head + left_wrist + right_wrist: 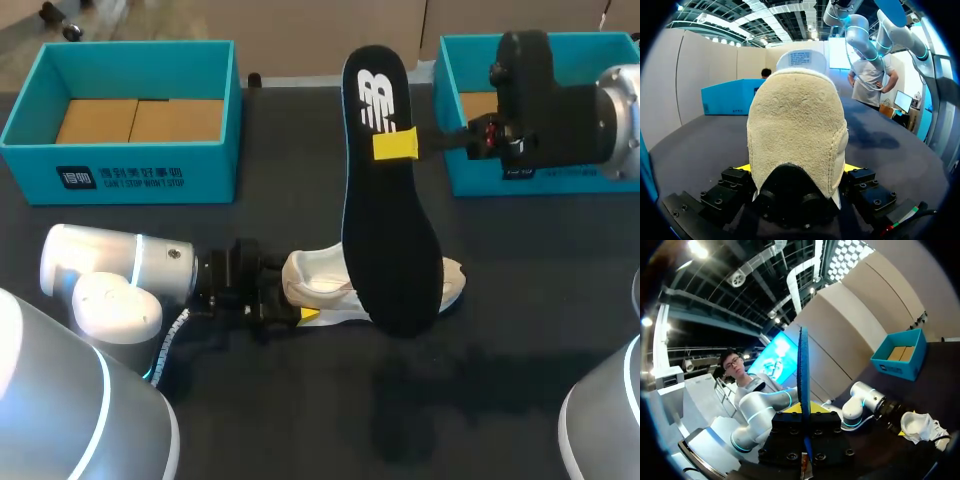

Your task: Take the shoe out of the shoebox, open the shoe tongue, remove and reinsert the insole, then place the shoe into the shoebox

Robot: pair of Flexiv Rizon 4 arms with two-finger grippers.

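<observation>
A white shoe [330,290] lies on the dark table in the head view, heel toward my left arm. My left gripper [295,293] is shut on its heel. In the left wrist view the fuzzy heel collar of the shoe [797,125] fills the gap, with a yellow fingertip [742,167] against each side of my left gripper [797,167]. My right gripper [395,145] is shut on the black insole [390,210], holding it up above the shoe, its blue underside edge-on in the right wrist view. There the insole [803,365] rises from my right gripper [804,409], and the shoe [920,425] lies below.
A teal shoebox [125,170] with a cardboard floor stands at the back left. A second teal box [470,170] stands at the back right, partly behind my right arm. The dark table in front of the shoe is bare.
</observation>
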